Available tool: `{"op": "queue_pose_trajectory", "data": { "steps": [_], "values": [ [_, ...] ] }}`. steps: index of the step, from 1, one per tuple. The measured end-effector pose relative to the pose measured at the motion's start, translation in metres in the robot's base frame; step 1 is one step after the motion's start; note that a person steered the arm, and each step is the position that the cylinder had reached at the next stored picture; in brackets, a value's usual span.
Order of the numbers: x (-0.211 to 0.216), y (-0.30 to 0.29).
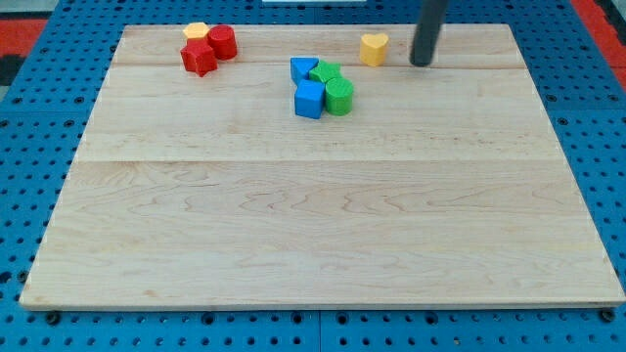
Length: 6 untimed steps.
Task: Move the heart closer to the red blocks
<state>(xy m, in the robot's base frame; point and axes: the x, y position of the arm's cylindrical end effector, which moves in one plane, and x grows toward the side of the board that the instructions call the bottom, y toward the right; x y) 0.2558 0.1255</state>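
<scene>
A yellow heart block [373, 48] lies near the view's top, right of centre. My tip [421, 63] stands just right of the heart, a small gap apart. Two red blocks sit at the top left: a red star-like block [199, 58] and a red cylinder-like block [222, 42], touching each other. A small yellow block [196, 31] sits just behind them.
A cluster sits between the heart and the red blocks: a blue triangle-like block [303, 68], a blue cube [309, 99], a green block [326, 72] and a green cylinder [338, 97]. The wooden board [313, 215] lies on a blue pegboard.
</scene>
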Motion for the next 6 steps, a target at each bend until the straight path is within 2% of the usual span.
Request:
{"op": "queue_pose_trajectory", "data": {
  "steps": [1, 2, 3, 4, 6],
  "values": [
    [-0.034, -0.009],
    [0.006, -0.078],
    [0.026, -0.074],
    [0.025, -0.066],
    [-0.007, -0.193]
  ]
}}
